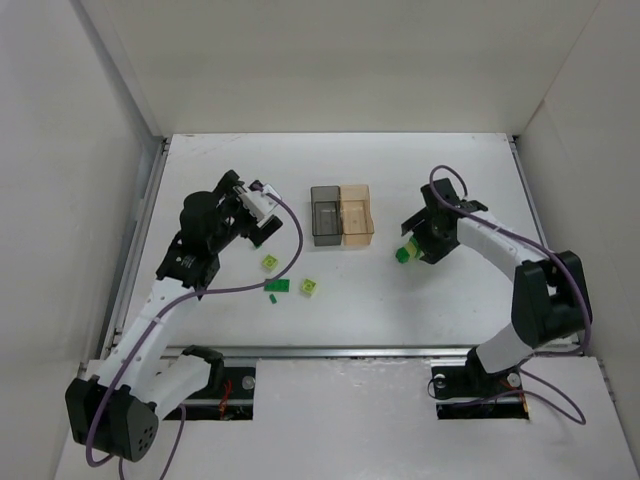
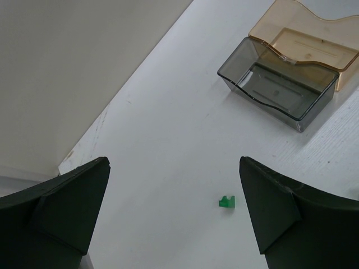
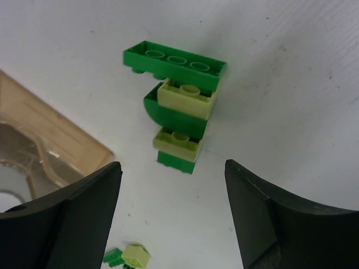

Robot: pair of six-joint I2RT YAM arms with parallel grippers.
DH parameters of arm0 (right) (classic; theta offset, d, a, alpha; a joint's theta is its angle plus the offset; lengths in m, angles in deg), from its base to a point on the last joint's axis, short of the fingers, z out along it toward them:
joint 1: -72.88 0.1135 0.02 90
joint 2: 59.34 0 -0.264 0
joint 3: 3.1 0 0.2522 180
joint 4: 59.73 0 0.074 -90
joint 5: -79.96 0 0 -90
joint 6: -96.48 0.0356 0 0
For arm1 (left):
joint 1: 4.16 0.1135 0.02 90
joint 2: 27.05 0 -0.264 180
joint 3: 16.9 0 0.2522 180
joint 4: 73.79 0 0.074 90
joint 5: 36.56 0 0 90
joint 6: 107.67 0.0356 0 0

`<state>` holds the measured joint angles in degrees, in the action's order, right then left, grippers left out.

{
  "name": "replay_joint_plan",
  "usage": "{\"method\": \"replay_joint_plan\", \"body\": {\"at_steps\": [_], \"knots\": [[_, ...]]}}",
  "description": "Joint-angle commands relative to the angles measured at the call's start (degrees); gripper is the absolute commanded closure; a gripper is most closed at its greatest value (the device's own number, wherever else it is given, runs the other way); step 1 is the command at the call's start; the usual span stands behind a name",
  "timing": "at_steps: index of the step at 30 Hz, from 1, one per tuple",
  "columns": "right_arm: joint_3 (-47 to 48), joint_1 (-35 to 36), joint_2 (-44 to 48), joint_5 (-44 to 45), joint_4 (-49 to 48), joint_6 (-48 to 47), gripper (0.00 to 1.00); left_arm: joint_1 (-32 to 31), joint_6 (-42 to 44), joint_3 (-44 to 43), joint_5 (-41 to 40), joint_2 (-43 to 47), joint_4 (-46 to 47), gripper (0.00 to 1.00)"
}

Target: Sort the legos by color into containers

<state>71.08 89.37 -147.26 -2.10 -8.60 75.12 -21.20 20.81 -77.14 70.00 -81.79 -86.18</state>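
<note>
Standing joined, grey bin (image 2: 277,89), orange bin (image 2: 314,47) seemingly empty; left gripper (image 2: 174,171), right gripper (image 3: 174,168) both apart.

White table (image 1: 450,180) fills centre of top view, matte. White panels on three sides: back wall (image 1: 340,60) at top, left wall (image 1: 60,180), right wall (image 1: 600,150). Metal rail (image 1: 340,351) along table's lower edge. White board (image 1: 340,420) below rail, bottom of frame.

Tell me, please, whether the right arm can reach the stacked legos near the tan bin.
Probably yes: the right gripper hangs open over the stacked legos, nothing lies between, and the tan bin sits clear to one side.
</note>
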Motion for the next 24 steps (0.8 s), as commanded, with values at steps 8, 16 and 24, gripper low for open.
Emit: {"method": "replay_joint_plan", "body": {"at_steps": [8,16,24], "knots": [[3.82,-0.76,-10.15,2.24,-1.51,0.0,0.28,-0.28,-4.89,1.39,3.04,3.05,3.64,0.0],[5.49,-0.76,-12.72,3.83,-0.72,-1.84,0.75,-0.28,-5.88,4.2,13.05,8.24,3.12,0.0],[4.26,0.46,-6.84,5.15,-2.03,-5.45,1.0,-0.8,3.52,6.05,20.18,9.75,-0.14,0.22]]}}
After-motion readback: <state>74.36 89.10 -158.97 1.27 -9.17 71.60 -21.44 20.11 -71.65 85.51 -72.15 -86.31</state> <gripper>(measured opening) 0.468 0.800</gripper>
